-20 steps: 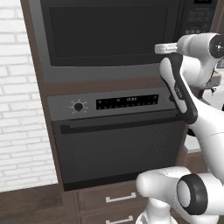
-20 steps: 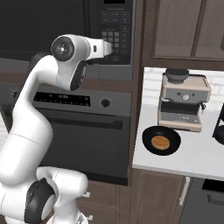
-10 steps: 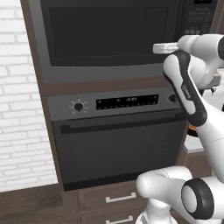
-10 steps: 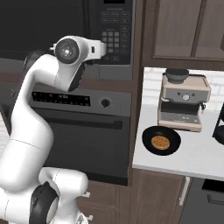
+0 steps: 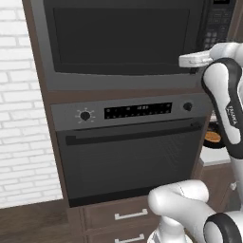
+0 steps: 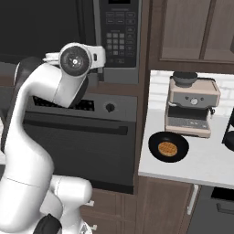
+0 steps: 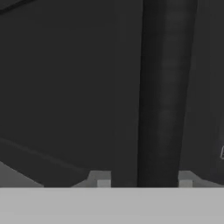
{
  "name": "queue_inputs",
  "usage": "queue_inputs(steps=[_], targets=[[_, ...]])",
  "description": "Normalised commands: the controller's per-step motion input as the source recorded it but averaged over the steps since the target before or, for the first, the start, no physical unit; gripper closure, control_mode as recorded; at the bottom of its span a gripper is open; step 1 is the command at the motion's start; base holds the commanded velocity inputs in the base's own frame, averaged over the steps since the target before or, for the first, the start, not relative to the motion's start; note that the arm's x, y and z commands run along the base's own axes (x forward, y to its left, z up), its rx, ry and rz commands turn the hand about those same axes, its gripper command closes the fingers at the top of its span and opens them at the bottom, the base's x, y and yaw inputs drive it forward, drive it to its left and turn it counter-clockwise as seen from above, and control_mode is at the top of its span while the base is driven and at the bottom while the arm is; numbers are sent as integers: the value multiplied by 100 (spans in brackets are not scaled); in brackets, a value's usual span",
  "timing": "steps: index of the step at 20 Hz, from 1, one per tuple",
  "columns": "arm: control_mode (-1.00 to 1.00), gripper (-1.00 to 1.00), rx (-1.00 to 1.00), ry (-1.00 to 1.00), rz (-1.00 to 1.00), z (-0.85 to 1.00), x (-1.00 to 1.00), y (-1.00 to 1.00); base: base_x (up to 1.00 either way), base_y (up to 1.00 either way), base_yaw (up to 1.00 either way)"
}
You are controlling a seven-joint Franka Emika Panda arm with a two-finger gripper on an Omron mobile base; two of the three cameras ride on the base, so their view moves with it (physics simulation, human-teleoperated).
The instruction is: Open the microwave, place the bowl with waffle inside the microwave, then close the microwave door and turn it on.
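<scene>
Change since a second ago: arm drawn back from the microwave (image 5: 128, 40) front, elbow swung rightward in the left base view; hand now pressed up at the right edge of the microwave door (image 5: 121, 38).
Step in hand: first one, opening the microwave; door slightly ajar, right edge out from the cabinet face.
Gripper (image 7: 142, 181): fingertips (image 7: 99, 179) set apart, straddling a dark upright bar that looks like the door's handle or edge; not closed on it yet.
Gripper place: level with the seam between the door and the black keypad panel (image 6: 120, 34), judging from both base views.
Next move, as a judgement: close on the bar or hook behind it, then pull outward in an arc about the hinge; hinge probably on the left, since the handle sits by the keypad.
Door axis: long side horizontal, face vertical and pointing out into the room, toward the robot.
Handle axis: vertical in the room if the hand is level; runs top to bottom in the hand view.
Bowl (image 6: 168, 146): on the white worktop (image 6: 201, 160) right of the oven (image 5: 130, 152), in front of the espresso machine (image 6: 190, 106), well apart from the gripper.
Waffle (image 6: 167, 148): flat in the bowl, near its middle.
Remaining: door, bowl transfer, closing, keypad press.
</scene>
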Motion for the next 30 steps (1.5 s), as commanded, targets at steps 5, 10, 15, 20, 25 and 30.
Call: queue_inputs(steps=[5,10,15,20,25,30], targets=[[-100,100,-12,10,15,20,-100,98,0,0,0],[-100,100,-14,1,8,1,-100,100,0,0,0],[-100,100,-18,0,3,-9,-100,100,0,0,0],[-100,-100,-15,0,0,-8,-99,94,0,0,0],[-100,-100,13,0,0,-7,-100,-10,0,0,0],[-100,-100,33,4,-15,0,-99,-91,0,0,0]])
